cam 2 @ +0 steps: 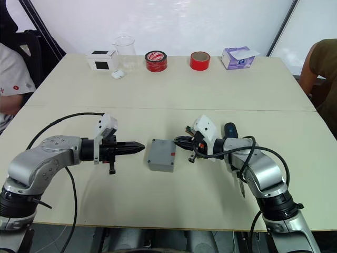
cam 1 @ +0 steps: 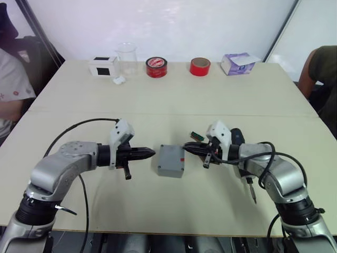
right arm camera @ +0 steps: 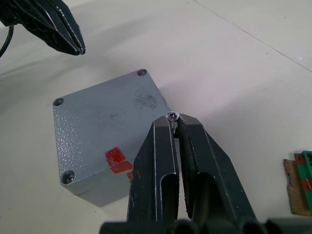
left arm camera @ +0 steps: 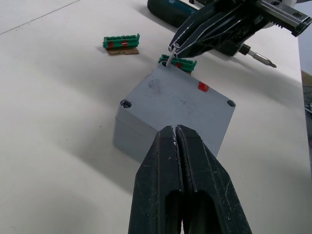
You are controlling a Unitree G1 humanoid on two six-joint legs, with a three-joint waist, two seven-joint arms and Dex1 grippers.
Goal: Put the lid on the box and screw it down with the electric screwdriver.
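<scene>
The lid (right arm camera: pixel 105 129) sits squarely on the box (cam 1: pixel 170 167) in the middle of the table (cam 1: pixel 174 100), between the two arms, so the closing part looks done and the fastening is what's in hand. Look at the right gripper (right arm camera: pixel 173 118): its fingers are pinched together on a small screw (right arm camera: pixel 172 116), head up, held right at the lid's near corner, and that corner hole is hidden behind the fingers. I'd judge it is lining the screw up to drop it in there. Three other corners show in the right wrist view, each with something seated in its hole, though whether those are driven screws I can't say. The red mark (right arm camera: pixel 116 159) lies near the edge facing the right arm. On the other side, the left gripper (cam 1: pixel 149 153) has its fingers pressed together, holding nothing, its tip pointing at the box just beside its left wall, perhaps ready to steady it. The electric screwdriver (left arm camera: pixel 204 22) lies on the table beyond the right gripper, close by the right forearm, within easy reach for when the screw is seated. Two small green connector strips (left arm camera: pixel 121 42) lie near the box. Along the far edge stand two rolls of red tape (cam 1: pixel 156 67), a clear beaker (cam 1: pixel 126 58) and a tissue pack (cam 1: pixel 237 63), well apart from the work.
</scene>
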